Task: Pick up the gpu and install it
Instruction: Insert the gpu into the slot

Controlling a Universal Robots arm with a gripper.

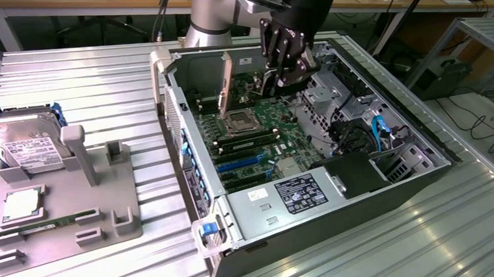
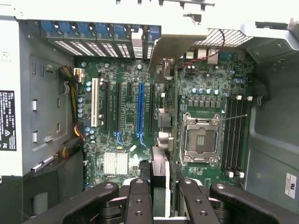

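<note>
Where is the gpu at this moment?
In the exterior view the gpu stands upright on edge inside the open computer case, left of the tool, above the processor socket.

Arm: silver-grey cylindrical link, rounded joint housing, black cable alongside. Gripper: black body carrying faint reddish lettering. Fingers: matte black linkage bars, each fitted with round silver screws at the pivots.

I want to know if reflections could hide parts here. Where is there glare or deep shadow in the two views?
Exterior view: window light streaks the ribbed metal table; the case stays evenly lit, dark below the drive bay. Wrist view: the case rim is washed out white, the motherboard is clear, and the hand holding the gpu is dark and soft.
</note>
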